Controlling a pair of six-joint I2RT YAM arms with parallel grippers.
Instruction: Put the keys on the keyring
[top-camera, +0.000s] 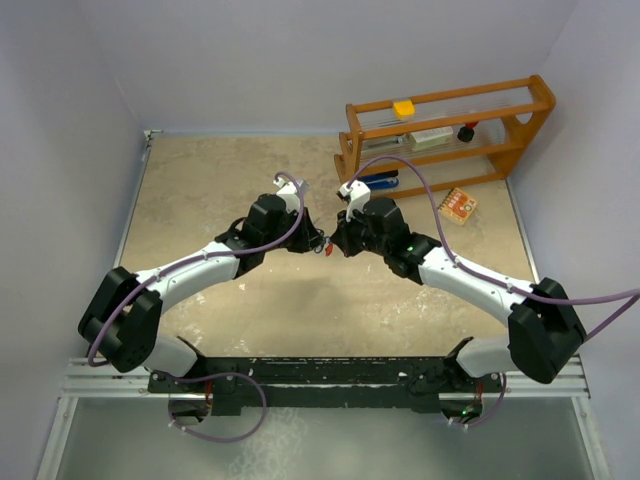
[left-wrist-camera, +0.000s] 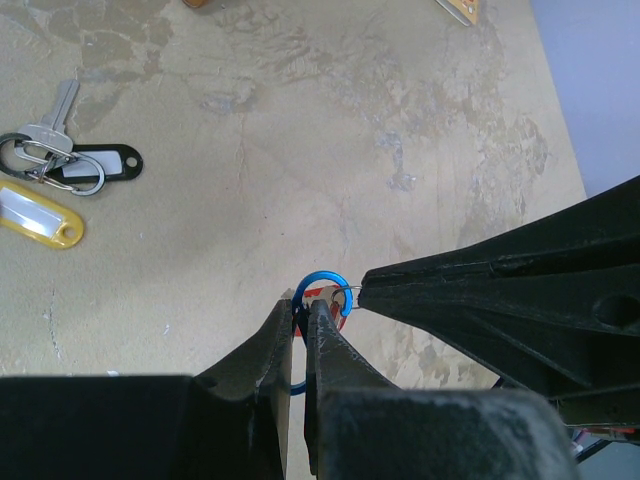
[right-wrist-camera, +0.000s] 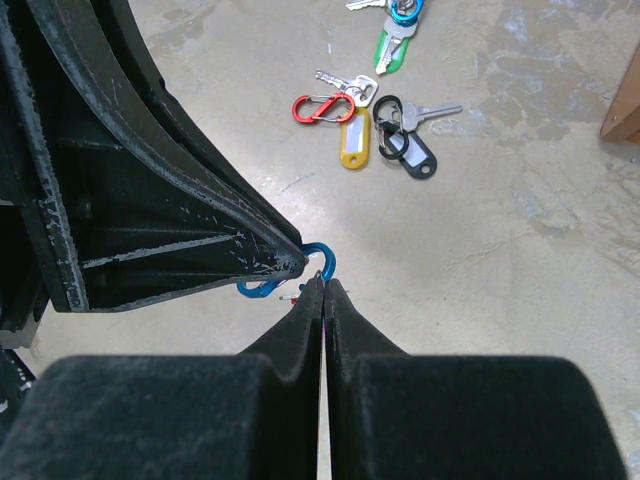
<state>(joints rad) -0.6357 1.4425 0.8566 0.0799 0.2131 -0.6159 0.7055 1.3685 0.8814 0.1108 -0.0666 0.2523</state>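
Note:
Both grippers meet above the middle of the table. My left gripper is shut on a blue S-shaped clip, the keyring as far as I can tell. My right gripper is shut on a small silver wire ring that touches the clip. A red tag hangs behind it, mostly hidden. Other keys lie on the table: one on a red clip with a yellow tag, one with a black tag, and one with a green tag.
A wooden rack with small items stands at the back right. An orange notebook lies in front of it. Grey walls close the table at the back and on both sides.

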